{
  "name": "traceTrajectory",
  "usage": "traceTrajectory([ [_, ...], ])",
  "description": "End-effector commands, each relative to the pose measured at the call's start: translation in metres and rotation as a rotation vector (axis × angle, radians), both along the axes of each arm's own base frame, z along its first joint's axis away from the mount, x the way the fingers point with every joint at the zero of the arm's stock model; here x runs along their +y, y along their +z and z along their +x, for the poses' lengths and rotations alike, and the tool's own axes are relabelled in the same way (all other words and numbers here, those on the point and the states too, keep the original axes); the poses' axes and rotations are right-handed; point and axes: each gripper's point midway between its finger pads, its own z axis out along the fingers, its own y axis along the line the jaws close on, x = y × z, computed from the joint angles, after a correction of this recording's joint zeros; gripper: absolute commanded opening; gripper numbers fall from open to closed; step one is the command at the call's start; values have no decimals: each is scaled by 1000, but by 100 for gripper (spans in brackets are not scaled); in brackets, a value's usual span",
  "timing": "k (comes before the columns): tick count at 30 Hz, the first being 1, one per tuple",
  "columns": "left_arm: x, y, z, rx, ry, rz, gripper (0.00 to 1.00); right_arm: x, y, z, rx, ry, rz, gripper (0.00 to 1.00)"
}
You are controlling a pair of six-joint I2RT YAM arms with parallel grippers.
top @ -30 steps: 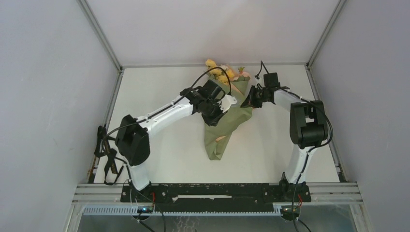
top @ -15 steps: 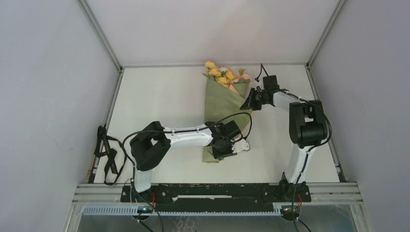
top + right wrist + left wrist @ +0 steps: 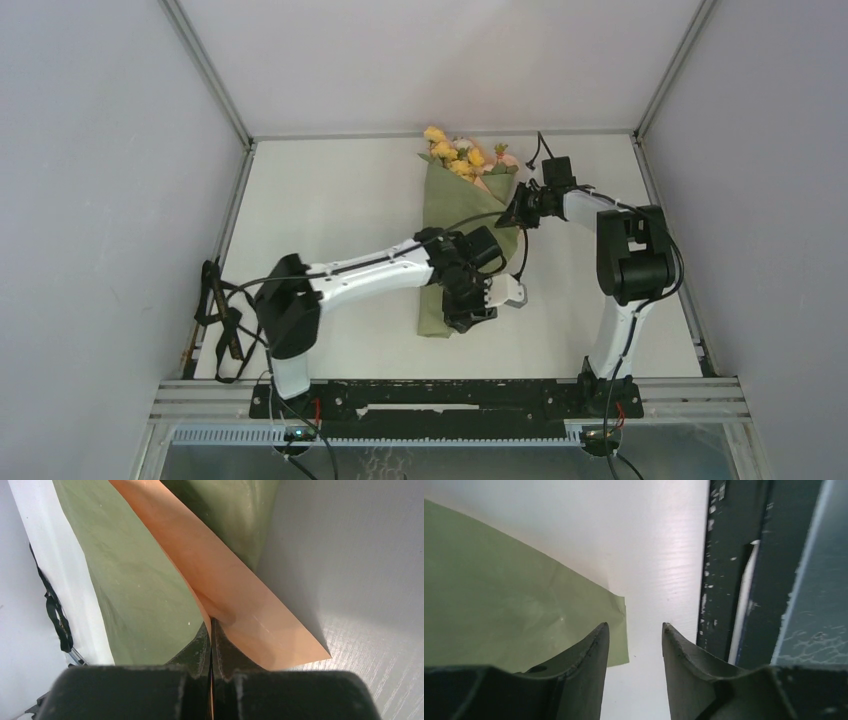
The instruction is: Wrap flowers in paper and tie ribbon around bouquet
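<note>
Right gripper (image 3: 212, 625) is pinching the paper (image 3: 135, 580) edge, likely holding the wrap closed. Left gripper (image 3: 634, 630) is hovering part-open and empty over its bottom corner, with flowers (image 3: 460, 150) lying at the table's far side.

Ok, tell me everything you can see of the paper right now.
The paper is a thin sheet, olive green outside, peach-orange inside, wrapped into a cone lying on the table, wide end far, around the flowers. The right gripper is shut on its peach-orange flap; the left gripper is open by its near corner, gripping nothing.
</note>
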Motion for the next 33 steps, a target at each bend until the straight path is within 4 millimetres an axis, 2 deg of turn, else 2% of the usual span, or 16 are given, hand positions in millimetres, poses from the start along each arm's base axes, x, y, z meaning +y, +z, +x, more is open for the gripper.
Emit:
traceTrajectory([
  [1,-7,73,13,-7,-13,-234,50,-1,-3,9,-37,1,-10,0],
  [3,-11,44,59,-95,191,-250,54,-1,-3,10,-40,3,-12,0],
  [4,-8,21,81,-180,239,-223,54,-1,-3,9,-39,3,-13,0],
  [6,5,-20,98,-290,237,-97,54,-1,-2,9,-42,7,-11,3],
  [7,9,-36,96,-303,217,-48,54,-1,-1,9,-44,7,-11,7],
  [9,12,-63,74,-268,149,9,55,-3,2,9,-50,-2,-24,19],
  [12,16,-85,45,-214,89,45,56,-19,15,12,-88,-43,-103,45],
  [14,19,-92,37,-183,92,50,56,-36,31,13,-122,-84,-173,66],
  [16,23,-95,36,-182,97,55,56,-50,47,7,-144,-107,-228,79],
  [18,26,-97,35,-184,98,64,56,-61,56,-8,-119,-118,-279,87],
  [20,28,-99,34,-179,96,68,56,-61,66,-24,-95,-122,-296,95],
  [24,27,-101,32,-163,96,66,56,-50,73,-50,-87,-171,-318,97],
  [27,25,-100,31,-156,99,61,56,-32,65,-62,-62,-218,-209,98],
  [30,24,-98,31,-152,97,54,56,1,46,-66,-17,-201,-34,99],
  [33,24,-98,30,-149,96,53,57,28,24,-58,19,-145,55,99],
])
